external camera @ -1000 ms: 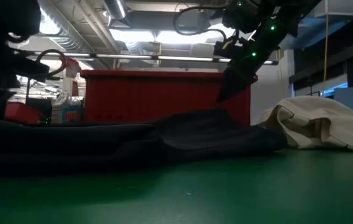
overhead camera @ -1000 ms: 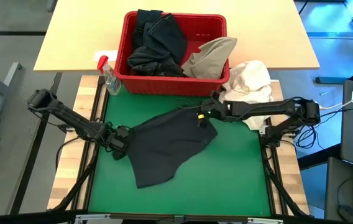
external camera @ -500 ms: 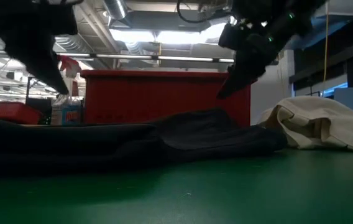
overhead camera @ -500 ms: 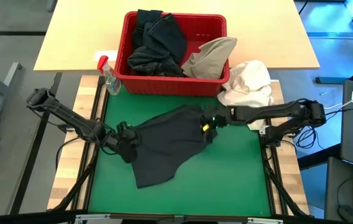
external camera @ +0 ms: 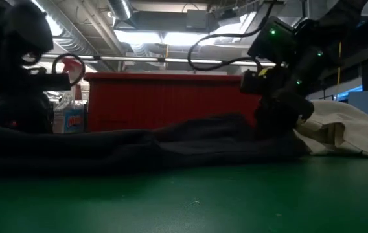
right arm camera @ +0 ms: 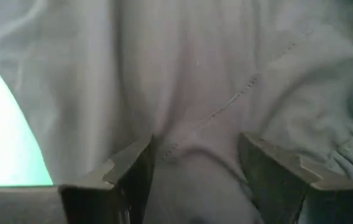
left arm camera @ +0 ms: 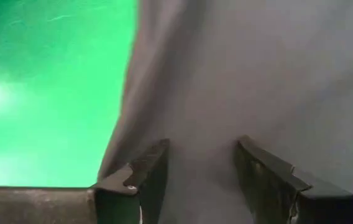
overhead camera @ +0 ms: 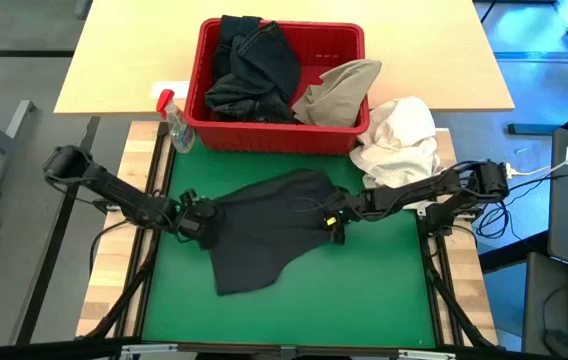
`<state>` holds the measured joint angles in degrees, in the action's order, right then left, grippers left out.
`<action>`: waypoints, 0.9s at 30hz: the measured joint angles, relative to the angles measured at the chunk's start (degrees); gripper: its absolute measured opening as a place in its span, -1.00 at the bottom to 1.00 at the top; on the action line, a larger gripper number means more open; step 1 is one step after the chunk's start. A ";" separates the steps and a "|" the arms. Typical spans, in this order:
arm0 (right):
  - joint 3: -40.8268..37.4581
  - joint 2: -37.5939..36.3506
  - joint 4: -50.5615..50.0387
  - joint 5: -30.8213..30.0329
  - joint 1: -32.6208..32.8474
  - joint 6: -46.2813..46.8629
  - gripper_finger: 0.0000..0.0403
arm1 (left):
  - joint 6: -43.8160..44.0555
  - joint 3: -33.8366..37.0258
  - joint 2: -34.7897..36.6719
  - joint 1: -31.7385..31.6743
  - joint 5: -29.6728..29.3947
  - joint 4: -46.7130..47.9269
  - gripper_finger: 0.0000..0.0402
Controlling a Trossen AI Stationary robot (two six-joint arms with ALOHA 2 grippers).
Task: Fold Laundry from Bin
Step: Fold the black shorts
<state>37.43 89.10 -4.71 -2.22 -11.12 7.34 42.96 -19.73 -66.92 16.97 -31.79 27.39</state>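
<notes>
A dark garment point(overhead camera: 269, 235) of the laundry lies spread on the green mat point(overhead camera: 384, 290). My left gripper point(overhead camera: 207, 222) is down at its left edge, open, with cloth between its fingers point(left arm camera: 155, 168). My right gripper point(overhead camera: 334, 220) is down at its right side, also open over a seamed ridge of cloth point(right arm camera: 195, 130). More dark garments point(overhead camera: 254, 65) and a khaki one point(overhead camera: 339, 90) sit in the red bin point(overhead camera: 282, 135) at the far side. My left gripper sets its open fingertips on the garment's left edge point(left arm camera: 133, 124), slanting down from the table's left. The cloth lies flat on the mat; nothing is pinched. My right gripper sets its open fingertips on the garment's right side by a stitched seam point(right arm camera: 226, 106), slanting down from the right. The cloth rests on the mat.
A white cloth bundle point(overhead camera: 399, 140) lies at the mat's far right corner, close behind my right arm. A small spray bottle point(overhead camera: 174, 125) stands left of the bin. Bare mat lies near the front edge.
My right gripper has come down and toward the near edge, tipping its fingers downward onto the garment's right side. My left gripper has tipped down and sunk onto the garment's left edge. The garment stays lying on the mat.
</notes>
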 joint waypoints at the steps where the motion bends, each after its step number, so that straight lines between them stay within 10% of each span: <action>1: 0.00 0.00 -0.86 -0.33 0.72 1.17 0.18 | -0.04 0.20 0.04 -0.94 -0.34 -0.02 -0.10; 11: 1.15 -0.73 5.48 -2.88 8.47 10.55 0.18 | -9.36 -0.08 0.65 -9.18 -14.13 -2.27 -0.10; 20: 7.54 -13.99 -13.15 -5.23 8.49 4.40 0.18 | -24.07 -7.73 4.14 -14.21 20.44 -18.90 -0.10; 27: 3.09 -21.04 -21.45 -7.32 8.32 4.17 0.17 | -33.94 -7.38 -2.65 -18.22 21.78 -38.38 -0.10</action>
<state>40.52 68.06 -26.17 -9.54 -2.79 11.51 9.02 -27.11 -69.57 -1.25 -10.01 -11.00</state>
